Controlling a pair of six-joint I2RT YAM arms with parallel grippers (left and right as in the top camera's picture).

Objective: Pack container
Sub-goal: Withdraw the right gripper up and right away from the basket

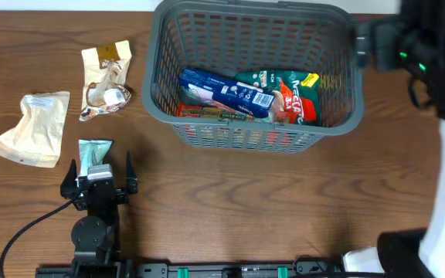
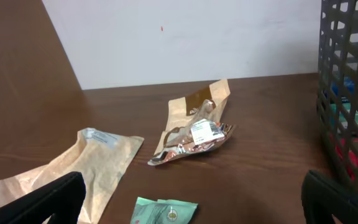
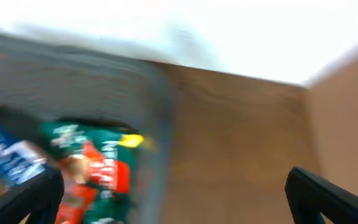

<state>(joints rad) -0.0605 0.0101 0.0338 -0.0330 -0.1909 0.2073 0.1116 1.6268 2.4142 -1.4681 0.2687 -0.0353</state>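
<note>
The container [image 1: 338, 93] is a dark grey slotted basket at the back centre; its wall shows in the left wrist view [image 2: 347, 93]. Inside lie a blue packet [image 1: 226, 91] and a green-and-red packet [image 1: 288, 96], both blurred in the right wrist view [image 3: 86, 168]. My left gripper [image 1: 99, 179] is open and empty, well above the table at the front left, just short of a small teal packet [image 1: 95, 153] that lies between its fingers [image 2: 191, 186] in the left wrist view [image 2: 165, 211]. My right gripper [image 1: 361, 42] is open and empty above the basket's right rim [image 3: 173, 186].
A beige pouch [image 1: 31, 127] lies at the far left [image 2: 98, 162]. A tan packet [image 1: 108, 60] with a shiny crumpled wrapper [image 1: 107, 96] on it lies left of the basket [image 2: 194, 140]. A white part of my right arm shows at the front right edge.
</note>
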